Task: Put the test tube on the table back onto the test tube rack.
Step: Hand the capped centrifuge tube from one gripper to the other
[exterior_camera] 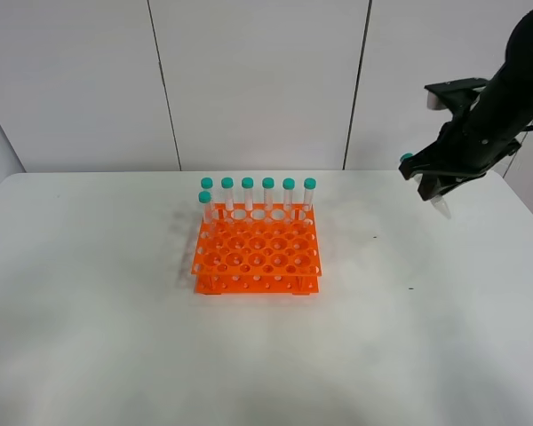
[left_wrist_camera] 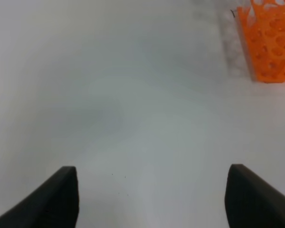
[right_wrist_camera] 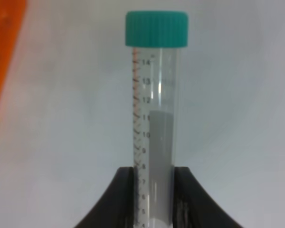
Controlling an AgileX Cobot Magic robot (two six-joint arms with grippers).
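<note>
- The test tube rack (exterior_camera: 256, 257) sits mid table (exterior_camera: 89, 337); open surface lies to its front, L & R.
- Capped tubes (exterior_camera: 267, 185) fill the rack's back row, plus one at the L end of the 2nd row; these block reach from behind.
- Front rows' holes are open from above.
- R gripper (exterior_camera: 429, 185), clamped on the test tube (exterior_camera: 441, 209), hangs well apart, back-R.

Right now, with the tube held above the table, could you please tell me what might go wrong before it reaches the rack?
1. The right fingers pinch the smooth, clear test tube well away from its cap, so it may slip or swivel.
2. In the high view it hangs tilted, so its tip may catch on a hole's edge in the test tube rack.
3. Seven capped tubes stand at the rack's far side; the fingers could knock them.
</note>
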